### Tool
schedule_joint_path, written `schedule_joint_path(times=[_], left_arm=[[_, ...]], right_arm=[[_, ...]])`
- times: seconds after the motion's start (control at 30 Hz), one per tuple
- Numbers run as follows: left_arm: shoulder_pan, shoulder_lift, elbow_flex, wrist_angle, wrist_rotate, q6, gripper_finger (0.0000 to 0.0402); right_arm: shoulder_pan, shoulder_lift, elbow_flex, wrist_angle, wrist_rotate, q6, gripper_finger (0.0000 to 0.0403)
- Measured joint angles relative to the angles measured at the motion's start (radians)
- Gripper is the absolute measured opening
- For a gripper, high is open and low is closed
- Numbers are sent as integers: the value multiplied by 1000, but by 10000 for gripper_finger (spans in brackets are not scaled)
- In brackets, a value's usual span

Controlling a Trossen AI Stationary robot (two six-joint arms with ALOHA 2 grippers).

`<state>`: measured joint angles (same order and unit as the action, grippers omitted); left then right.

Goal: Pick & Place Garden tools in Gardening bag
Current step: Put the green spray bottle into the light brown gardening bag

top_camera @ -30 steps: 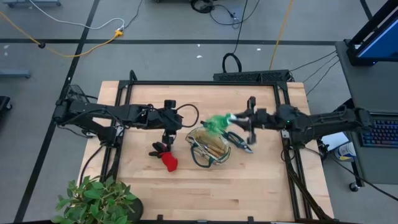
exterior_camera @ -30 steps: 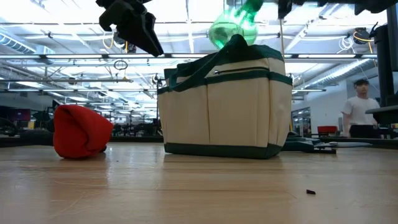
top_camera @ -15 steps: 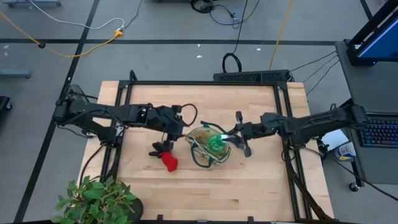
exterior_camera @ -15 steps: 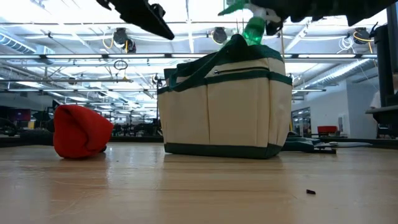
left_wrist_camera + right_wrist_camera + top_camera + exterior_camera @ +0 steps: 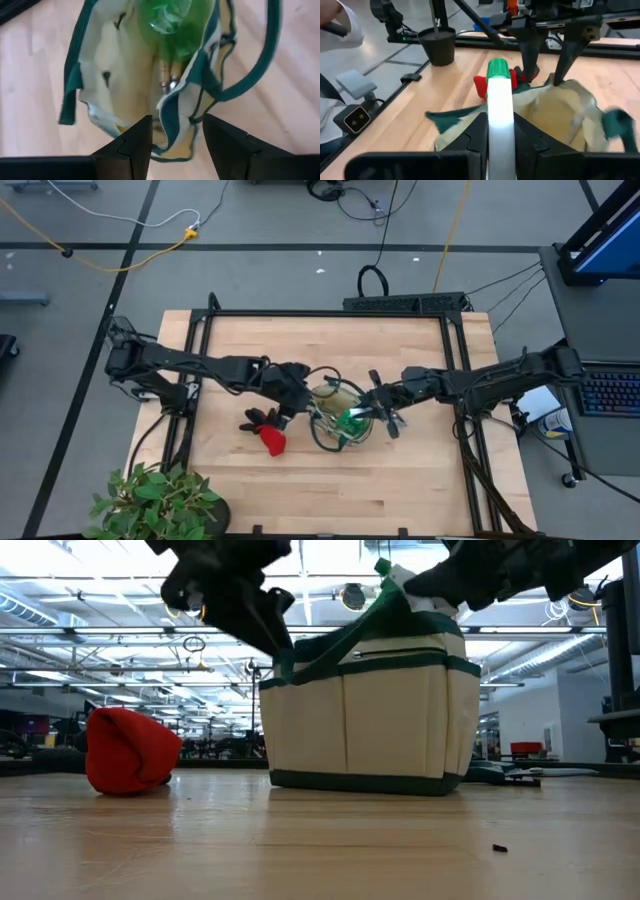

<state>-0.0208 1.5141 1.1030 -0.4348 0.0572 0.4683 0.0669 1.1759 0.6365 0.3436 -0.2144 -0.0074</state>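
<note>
Standing mid-bench (image 5: 400, 480) is the gardening bag (image 5: 365, 705), beige w/ dark green rim, wooden tool handles seen inside. Potted plant (image 5: 155, 500) sits at a bench corner. Left gripper (image 5: 172, 137) is set at the bag's rim on the glove side, fingers spread apart w/ the rim between them. Right gripper (image 5: 500, 132) is clamped on the spray bottle (image 5: 352, 420), its green body held down in the bag mouth. Red-and-black glove (image 5: 266, 432) lies beside the bag; pruning shears (image 5: 390, 423) lie on the other side.
</note>
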Motion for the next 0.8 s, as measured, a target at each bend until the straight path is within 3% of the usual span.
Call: schedule_joint_path(times=[0.43,0.8], left_arm=[[1,18,0,12,-38,102,172],[2,18,0,16,-40,121,71]], right_arm=[[0,7,1,-74,-45,17,47],[-13,57,3,-61,-12,-84,47]])
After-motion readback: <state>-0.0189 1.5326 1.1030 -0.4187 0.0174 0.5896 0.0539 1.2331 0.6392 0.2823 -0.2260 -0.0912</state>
